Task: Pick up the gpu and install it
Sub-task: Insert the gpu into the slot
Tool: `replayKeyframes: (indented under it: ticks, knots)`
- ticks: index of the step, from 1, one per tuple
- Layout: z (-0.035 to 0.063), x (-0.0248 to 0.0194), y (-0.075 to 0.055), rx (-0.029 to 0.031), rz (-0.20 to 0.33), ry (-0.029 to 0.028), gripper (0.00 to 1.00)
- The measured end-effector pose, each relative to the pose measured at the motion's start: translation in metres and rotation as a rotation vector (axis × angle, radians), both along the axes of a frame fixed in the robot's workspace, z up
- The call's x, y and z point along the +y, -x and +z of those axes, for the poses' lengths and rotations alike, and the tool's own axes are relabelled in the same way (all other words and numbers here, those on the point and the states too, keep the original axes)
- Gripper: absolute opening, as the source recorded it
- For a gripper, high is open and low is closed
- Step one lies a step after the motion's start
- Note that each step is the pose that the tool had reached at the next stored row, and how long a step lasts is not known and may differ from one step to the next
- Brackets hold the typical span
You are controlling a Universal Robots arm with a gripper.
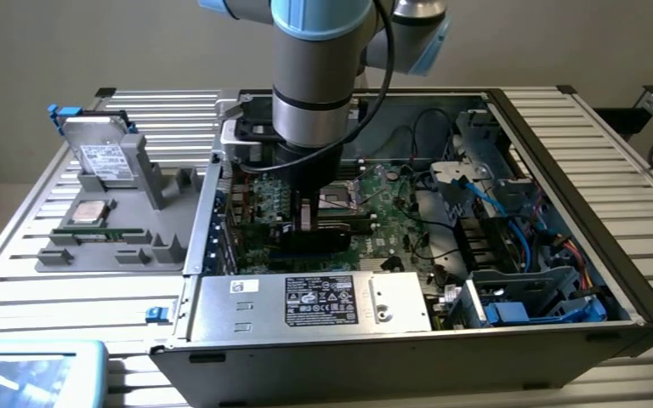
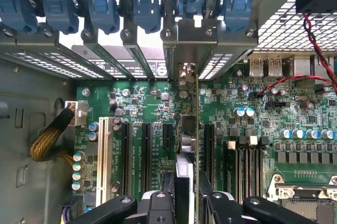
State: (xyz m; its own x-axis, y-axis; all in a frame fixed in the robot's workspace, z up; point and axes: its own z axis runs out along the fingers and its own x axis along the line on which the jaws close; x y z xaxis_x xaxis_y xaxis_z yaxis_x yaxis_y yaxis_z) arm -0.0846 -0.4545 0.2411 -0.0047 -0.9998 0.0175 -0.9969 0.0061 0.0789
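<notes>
arm [image 1: 315, 68]: grey cylindrical tube, light-blue joint caps, dark band near lower end
cable [image 1: 388, 59]: black, runs down alongside the tube
wrist end [image 1: 303, 166]: black, narrower than the tube
gripper [image 2: 185, 203]: black linkage bars, round silver screw heads at the pivots
fingers [image 2: 208, 192]: black, flat, narrow

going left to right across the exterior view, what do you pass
blue tray corner → grey parts holder with the hard drive → robot arm reaching into the open computer case → blue cables
</notes>
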Motion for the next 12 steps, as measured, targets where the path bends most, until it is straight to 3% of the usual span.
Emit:
replayKeyframes:
  ticks: [12]
  knots:
    - [-0.0015,0.0000,0.0005,0.0001,0.000,0.0000,0.28]
